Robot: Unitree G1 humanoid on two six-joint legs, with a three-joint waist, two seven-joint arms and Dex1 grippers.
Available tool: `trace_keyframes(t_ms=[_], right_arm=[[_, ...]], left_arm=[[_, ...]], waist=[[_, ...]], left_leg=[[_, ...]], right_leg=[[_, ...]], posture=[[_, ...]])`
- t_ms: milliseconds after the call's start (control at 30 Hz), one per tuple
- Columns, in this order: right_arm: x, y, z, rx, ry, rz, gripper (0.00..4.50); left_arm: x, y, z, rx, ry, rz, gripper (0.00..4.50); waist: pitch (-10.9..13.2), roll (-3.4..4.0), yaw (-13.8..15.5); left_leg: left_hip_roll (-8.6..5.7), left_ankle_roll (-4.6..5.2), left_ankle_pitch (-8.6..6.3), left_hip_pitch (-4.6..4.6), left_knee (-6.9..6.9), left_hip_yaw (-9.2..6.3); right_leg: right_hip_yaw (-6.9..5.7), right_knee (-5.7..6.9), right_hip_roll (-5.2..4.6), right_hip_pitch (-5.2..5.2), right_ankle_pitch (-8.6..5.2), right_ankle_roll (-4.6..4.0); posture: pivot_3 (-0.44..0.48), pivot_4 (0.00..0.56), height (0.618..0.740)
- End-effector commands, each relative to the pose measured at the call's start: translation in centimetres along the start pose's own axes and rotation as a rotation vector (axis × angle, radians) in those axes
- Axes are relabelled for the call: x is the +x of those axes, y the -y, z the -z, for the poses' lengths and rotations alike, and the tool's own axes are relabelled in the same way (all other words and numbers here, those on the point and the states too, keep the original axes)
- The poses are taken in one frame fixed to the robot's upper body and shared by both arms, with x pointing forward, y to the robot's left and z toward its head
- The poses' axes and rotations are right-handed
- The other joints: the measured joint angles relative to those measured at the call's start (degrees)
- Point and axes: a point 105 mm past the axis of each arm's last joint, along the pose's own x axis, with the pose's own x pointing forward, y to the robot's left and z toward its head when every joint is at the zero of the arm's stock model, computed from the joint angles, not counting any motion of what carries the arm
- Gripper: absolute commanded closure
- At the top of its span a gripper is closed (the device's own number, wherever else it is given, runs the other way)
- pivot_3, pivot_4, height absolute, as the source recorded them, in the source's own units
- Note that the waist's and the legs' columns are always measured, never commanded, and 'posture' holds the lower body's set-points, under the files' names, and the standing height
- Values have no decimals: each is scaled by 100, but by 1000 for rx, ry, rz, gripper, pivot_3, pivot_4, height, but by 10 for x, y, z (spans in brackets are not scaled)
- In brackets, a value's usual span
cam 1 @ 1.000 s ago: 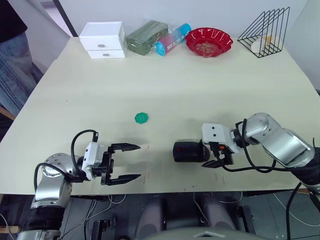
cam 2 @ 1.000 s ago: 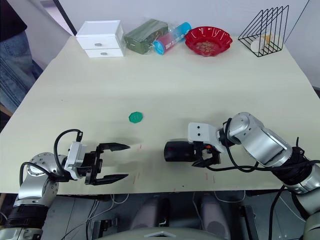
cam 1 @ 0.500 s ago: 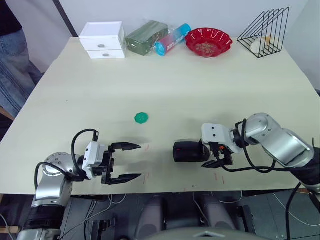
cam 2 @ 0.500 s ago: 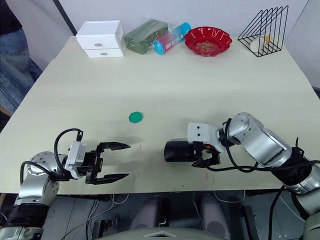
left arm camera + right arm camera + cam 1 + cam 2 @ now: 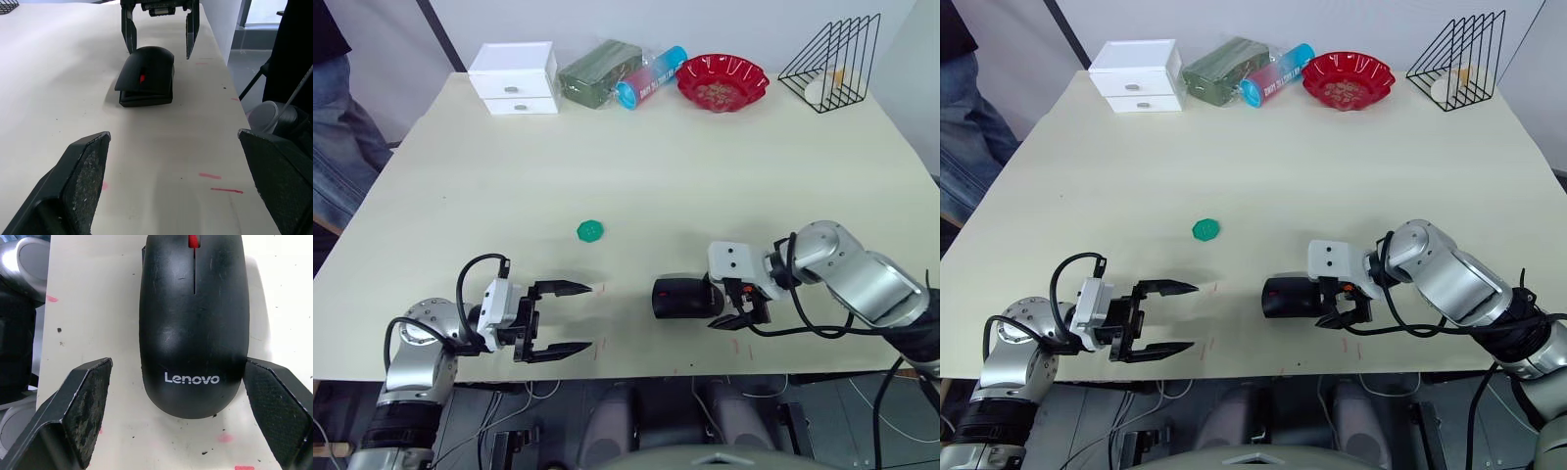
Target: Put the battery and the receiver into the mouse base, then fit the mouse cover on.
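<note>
I see the cream tabletop (image 5: 705,166) spread wide in front of me, with a white two-drawer box (image 5: 516,77), a green packet (image 5: 599,72), a blue and pink tube (image 5: 650,76), a red bowl (image 5: 722,81) and a black wire rack (image 5: 832,61) lined along its far edge. At the left edge a person's jeans-clad leg (image 5: 337,127) shows. My right pincer (image 5: 741,304) sits low near the front edge, fingers spread wide on either side of the rear of the mouse without touching it. The mouse cover (image 5: 194,323) lies on the mouse base (image 5: 146,99), its Lenovo mark toward my right wrist and the red wheel at the far end; from my left wrist view its front edge seems a little raised above the base. My left pincer (image 5: 576,317) hovers well apart to the left, released and empty, pointing at the mouse. A small green scalloped disc (image 5: 590,230) rests mid-tabletop.
</note>
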Motion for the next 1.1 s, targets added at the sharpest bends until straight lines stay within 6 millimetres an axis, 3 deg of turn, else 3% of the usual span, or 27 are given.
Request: trace_keyframes(t_ms=[33,667,1100], right_arm=[[-8,1,-9,-27,32,13,197],[-14,2,-13,-38,41,16,197],[-30,6,-27,-85,114,58,197]], left_arm=[[-3,1,-6,34,-1,25,0],[-3,-1,-5,35,-5,31,0],[-3,0,-5,35,-5,36,0]], waist=[[1,0,1],[2,-1,15],[2,-1,22]], left_leg=[[0,0,0,0,0,0],[-5,0,0,-30,-2,3],[-6,0,0,-38,-1,3]], right_leg=[[0,0,0,0,0,0],[0,0,-1,-27,1,1],[-1,0,-1,-33,1,2]], posture=[[0,150,740],[0,150,740],[0,150,740]])
